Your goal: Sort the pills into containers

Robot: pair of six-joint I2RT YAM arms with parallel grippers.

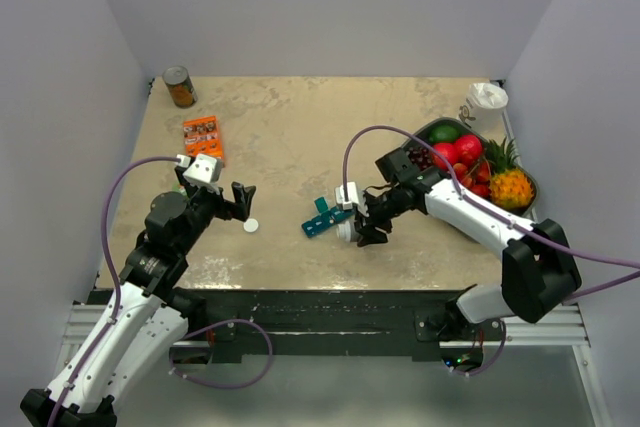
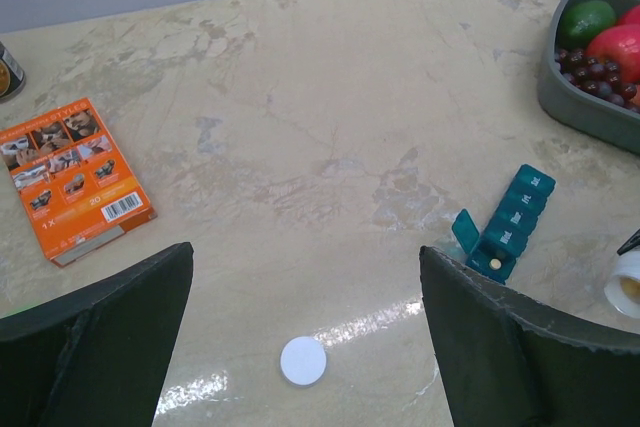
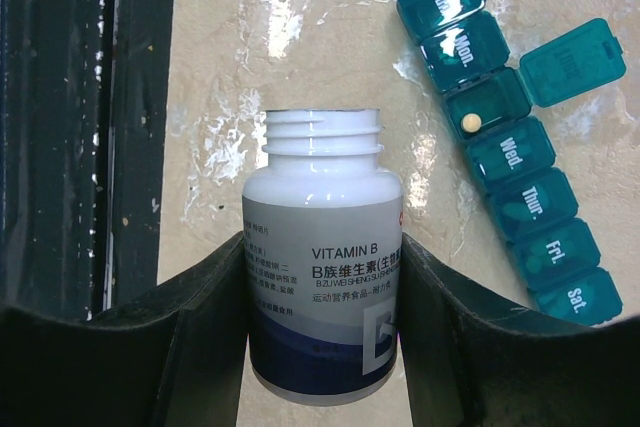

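Observation:
The teal pill organiser point(image 1: 325, 216) lies on the table in front of centre, and it also shows in the right wrist view point(image 3: 510, 137). One compartment has its lid point(image 3: 572, 59) open, with a small yellow pill point(image 3: 471, 121) inside; the other lids are shut. My right gripper point(image 1: 365, 223) is shut on an uncapped white "Vitamin B" bottle point(image 3: 322, 277), held on its side just beside the organiser with its mouth towards the left. A white round cap point(image 2: 303, 360) lies on the table. My left gripper point(image 2: 305, 282) is open and empty high above the table.
An orange box point(image 1: 203, 137) and a can point(image 1: 180, 87) are at the back left. A grey fruit tray point(image 1: 428, 129) and a white cup point(image 1: 487, 105) are at the back right. A black rail point(image 3: 70, 127) runs along the table's front edge.

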